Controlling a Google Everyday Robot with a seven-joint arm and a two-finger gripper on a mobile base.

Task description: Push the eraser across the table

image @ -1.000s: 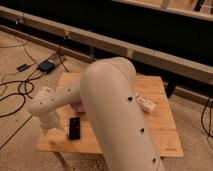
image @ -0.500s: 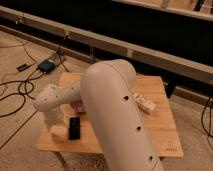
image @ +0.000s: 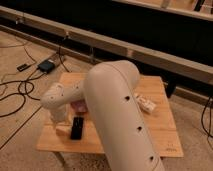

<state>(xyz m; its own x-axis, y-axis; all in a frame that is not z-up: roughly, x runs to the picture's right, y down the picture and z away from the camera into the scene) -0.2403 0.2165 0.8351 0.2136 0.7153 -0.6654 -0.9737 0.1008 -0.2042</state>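
The gripper [image: 59, 121] stood low over the near left part of the small light wooden plank table [image: 161, 131], just left of the flat black oblong eraser [image: 77, 128]. The gripper was partly open. Contact with the eraser could not be confirmed.

The eraser lay flat in the near left quarter of the table, with its long axis running near to far. The low position beside 1 long edge probably served a sideways push to the right, not a grasp.

The bulky white arm [image: 115, 117] reached in from the near right and hid the middle of the table. A pink-purple object [image: 79, 106] showed just beyond the eraser, partly covered by the arm. A small white object [image: 146, 103] lay to the right of the arm. Both were probably obstacles if the push drifted toward the far side.
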